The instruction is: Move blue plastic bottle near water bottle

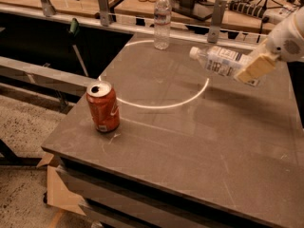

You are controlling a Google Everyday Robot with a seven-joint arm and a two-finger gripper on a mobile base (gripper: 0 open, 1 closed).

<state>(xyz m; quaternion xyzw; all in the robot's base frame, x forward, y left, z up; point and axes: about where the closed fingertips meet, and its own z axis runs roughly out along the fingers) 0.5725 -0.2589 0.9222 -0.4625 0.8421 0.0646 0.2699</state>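
High view angled down over table (pixel 190 141), jaws upper right
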